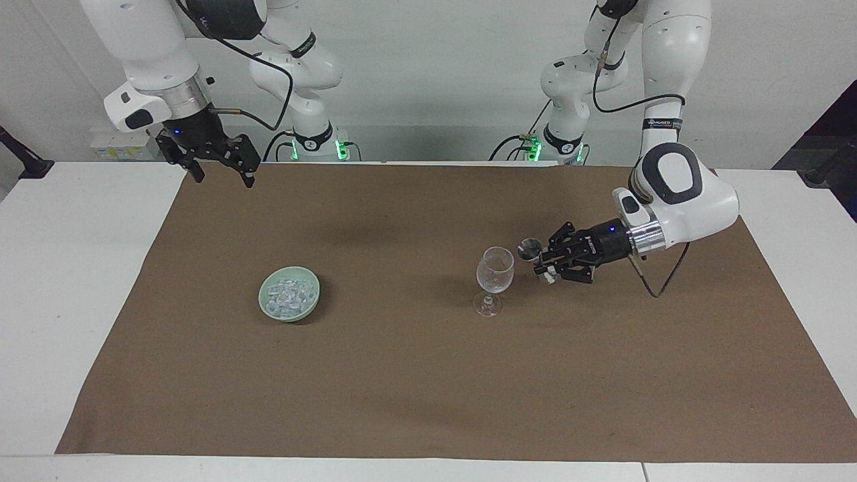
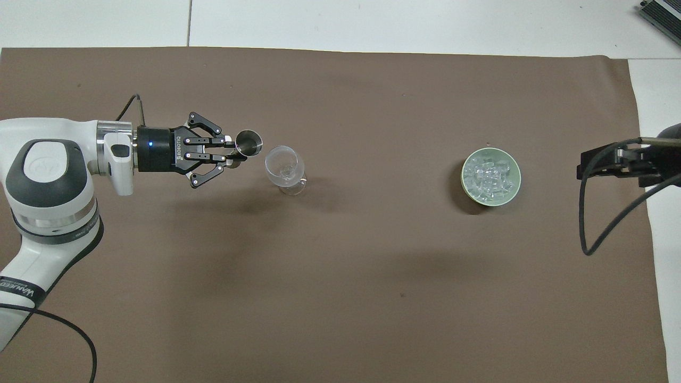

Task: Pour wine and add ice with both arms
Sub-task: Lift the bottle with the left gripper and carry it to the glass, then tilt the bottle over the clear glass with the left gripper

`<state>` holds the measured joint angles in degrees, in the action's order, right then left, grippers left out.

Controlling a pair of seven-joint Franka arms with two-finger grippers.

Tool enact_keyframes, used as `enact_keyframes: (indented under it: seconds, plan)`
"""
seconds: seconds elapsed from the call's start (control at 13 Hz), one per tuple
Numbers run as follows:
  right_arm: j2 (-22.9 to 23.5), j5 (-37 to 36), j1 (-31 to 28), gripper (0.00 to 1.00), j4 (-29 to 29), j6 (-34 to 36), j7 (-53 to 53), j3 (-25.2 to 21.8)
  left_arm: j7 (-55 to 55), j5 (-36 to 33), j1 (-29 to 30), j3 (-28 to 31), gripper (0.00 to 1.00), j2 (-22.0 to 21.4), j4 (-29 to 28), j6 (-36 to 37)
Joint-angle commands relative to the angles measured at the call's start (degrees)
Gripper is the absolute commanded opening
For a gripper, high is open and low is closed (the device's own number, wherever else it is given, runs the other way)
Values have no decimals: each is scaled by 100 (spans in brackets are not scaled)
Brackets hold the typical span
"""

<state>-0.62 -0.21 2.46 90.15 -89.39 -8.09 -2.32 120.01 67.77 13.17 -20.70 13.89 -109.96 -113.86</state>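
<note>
Brown mat (image 1: 428, 375): wine glass (image 1: 495, 269) stands upright, bowl of ice (image 1: 289, 294) apart.
My left gripper (image 1: 543, 262) clamps a metal jigger (image 1: 529, 249) beside the glass; my right gripper (image 1: 219, 169) waits, released.

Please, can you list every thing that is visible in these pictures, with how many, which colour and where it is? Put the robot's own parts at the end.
wine glass: one, clear, upright on the mat, toward the left arm's end.
measuring cup: one, metallic, held in the air beside the glass rim.
bowl: one, pale green, on the mat toward the right arm's end.
ice: a heap, clear whitish, in the bowl.
mat: one, brown, covers most of the table.
table: one, white.
left gripper: one, black, jaws shut on the measuring cup.
right gripper: one, black, jaws open, waits over the mat's corner near its base.
</note>
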Motion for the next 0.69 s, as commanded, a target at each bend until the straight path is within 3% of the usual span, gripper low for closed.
enact_keyframes:
  seconds: [0.0, 0.62]
  plan:
    - [9, 56, -79, 100, -59, 89, 141, 21, -206, -228, -166, 110, 0, -237, -113, -223]
    - [9, 56, -79, 100, -59, 89, 141, 21, -821, -950, -377, 110, 0, -440, -113, -496]
